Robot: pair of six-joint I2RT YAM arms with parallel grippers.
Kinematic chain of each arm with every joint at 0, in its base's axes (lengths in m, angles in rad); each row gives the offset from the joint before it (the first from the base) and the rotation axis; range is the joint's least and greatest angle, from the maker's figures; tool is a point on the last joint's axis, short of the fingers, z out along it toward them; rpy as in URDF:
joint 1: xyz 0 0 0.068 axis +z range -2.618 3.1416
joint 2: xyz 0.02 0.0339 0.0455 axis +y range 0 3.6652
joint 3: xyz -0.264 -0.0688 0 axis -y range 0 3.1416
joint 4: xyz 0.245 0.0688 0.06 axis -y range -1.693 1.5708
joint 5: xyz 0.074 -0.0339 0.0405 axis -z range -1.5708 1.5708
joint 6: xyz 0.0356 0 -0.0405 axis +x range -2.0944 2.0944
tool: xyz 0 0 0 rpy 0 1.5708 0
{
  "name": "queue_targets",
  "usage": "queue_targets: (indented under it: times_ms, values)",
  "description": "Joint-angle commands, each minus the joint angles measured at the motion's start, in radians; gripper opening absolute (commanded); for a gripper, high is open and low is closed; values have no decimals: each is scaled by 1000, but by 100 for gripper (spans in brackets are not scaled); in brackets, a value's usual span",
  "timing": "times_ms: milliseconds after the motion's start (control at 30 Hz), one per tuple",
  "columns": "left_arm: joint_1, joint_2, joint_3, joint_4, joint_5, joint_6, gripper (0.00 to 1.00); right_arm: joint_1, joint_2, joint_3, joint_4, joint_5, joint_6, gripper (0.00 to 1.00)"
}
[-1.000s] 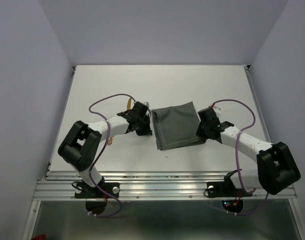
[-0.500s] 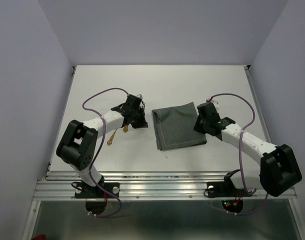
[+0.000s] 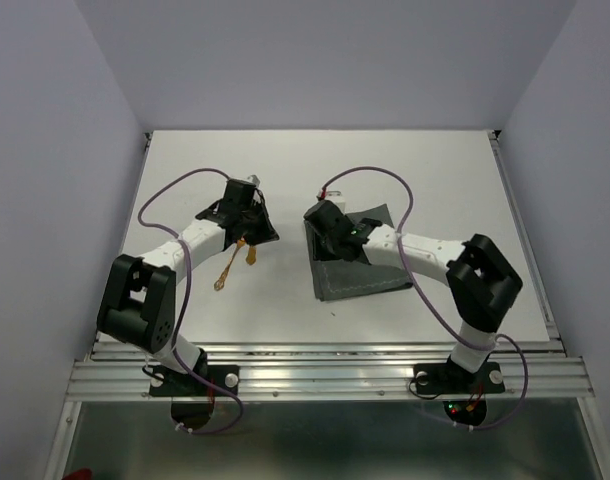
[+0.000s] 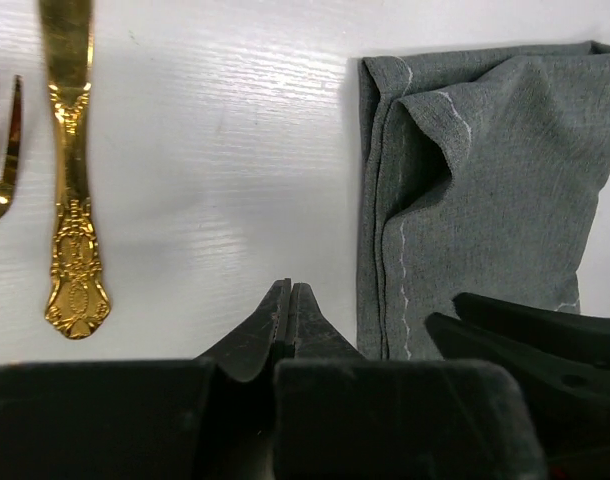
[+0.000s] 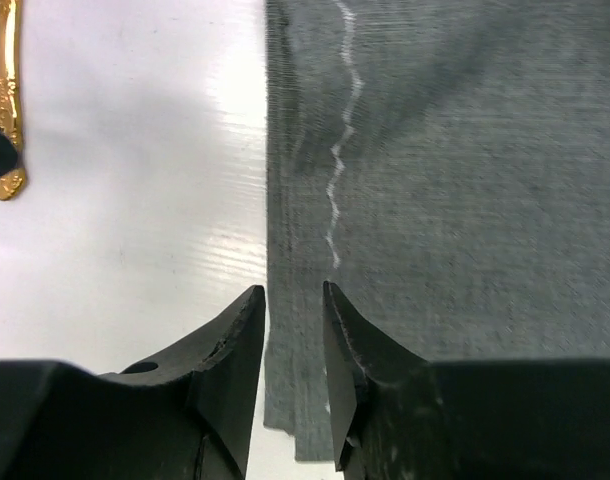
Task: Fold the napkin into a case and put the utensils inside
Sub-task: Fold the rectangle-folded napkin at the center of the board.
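**Folded napkin and utensils on the table, one arm at each side of the cloth's left edge.**

Top view: the napkin lies mid-table as a folded square, not yet a narrow case, with the utensils just to its left. The left gripper is beside them and the right gripper is over the cloth. Left wrist view: the left gripper is clenched on nothing above bare table, between the gilt utensils and the hem. Right wrist view: the right gripper has its fingers narrowly parted over the napkin's edge, grasping nothing. The cloth looks light and limp, so it is probably best pinched at the hem.
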Motion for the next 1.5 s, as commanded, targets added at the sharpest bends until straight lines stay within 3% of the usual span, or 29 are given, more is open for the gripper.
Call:
queue_targets:
  times_ms: [0,500,767,867,933,1067,1167,1300,1467]
  values:
    - [24,-66,-35,-1,9,26,0,20,88,113,-30,55,-40,37]
    - [43,-90,-88,19,22,35,0,20,226,155,-22,4,-54,37]
    - [43,-95,-96,20,22,36,0,20,223,139,-22,23,-26,17]
    - [43,-95,-97,22,23,36,0,20,226,144,-24,24,-29,15]
    - [43,-98,-97,22,25,38,0,20,225,144,-24,24,-30,15]
    - [43,-98,-99,22,25,38,0,29,208,138,-8,7,-40,30]
    - [43,-95,-96,23,29,38,0,29,205,136,-2,-3,-43,31]
    - [43,-95,-99,22,31,38,0,29,223,135,5,-16,-43,31]
    - [43,-95,-97,22,31,39,0,29,245,136,-2,-5,-36,20]
